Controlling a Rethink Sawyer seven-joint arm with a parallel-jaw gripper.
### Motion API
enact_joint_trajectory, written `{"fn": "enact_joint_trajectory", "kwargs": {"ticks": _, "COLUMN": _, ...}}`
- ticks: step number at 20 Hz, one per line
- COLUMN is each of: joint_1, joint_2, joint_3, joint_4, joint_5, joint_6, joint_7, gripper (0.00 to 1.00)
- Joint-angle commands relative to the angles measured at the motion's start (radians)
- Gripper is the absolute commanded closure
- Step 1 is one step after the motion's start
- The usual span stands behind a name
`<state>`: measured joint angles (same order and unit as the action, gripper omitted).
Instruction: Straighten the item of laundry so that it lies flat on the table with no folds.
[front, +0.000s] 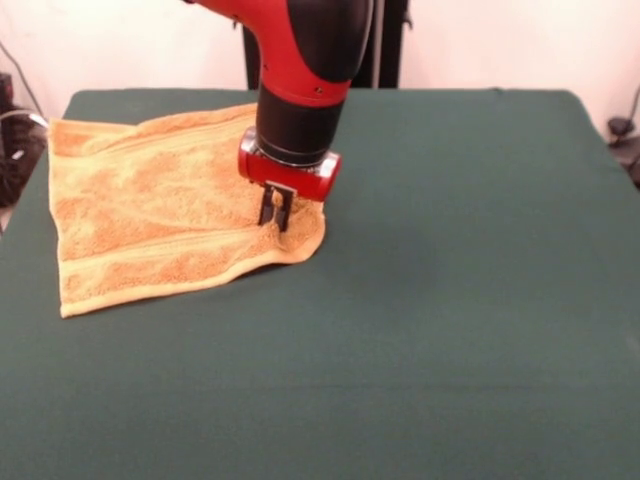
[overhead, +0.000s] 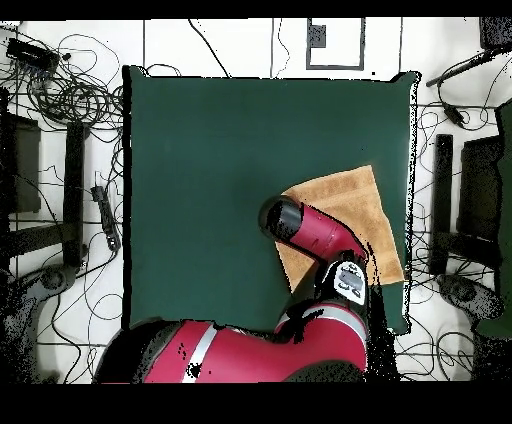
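towel (front: 150, 215) sits on the table (front: 420, 330), near its edge, front-right corner curled up. gripper (front: 275, 210) is down at that corner, clenched on a pinch of terry. judgement: drag outward away from towel centre, low and slow, release once flat.

Front camera low across the table (front: 450, 350), facing the arm (front: 305, 70) closely, overhead camera high, looking straight down, both sharing table, towel (front: 150, 220) and arm.
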<state>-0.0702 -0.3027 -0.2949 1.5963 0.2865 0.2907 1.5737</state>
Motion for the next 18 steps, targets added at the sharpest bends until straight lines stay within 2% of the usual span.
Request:
{"fn": "enact_joint_trajectory", "kwargs": {"ticks": 1, "joint_1": 0.053, "joint_2": 0.025, "joint_3": 0.262, "joint_4": -0.035, "joint_5": 0.083, "joint_6": -0.015, "joint_7": 0.232, "gripper": 1.00}}
{"fn": "enact_joint_trajectory", "kwargs": {"ticks": 18, "joint_1": 0.024, "joint_2": -0.039, "joint_3": 0.299, "joint_4": 0.033, "joint_5": 0.067, "joint_6": 0.017, "joint_7": 0.212, "gripper": 1.00}}
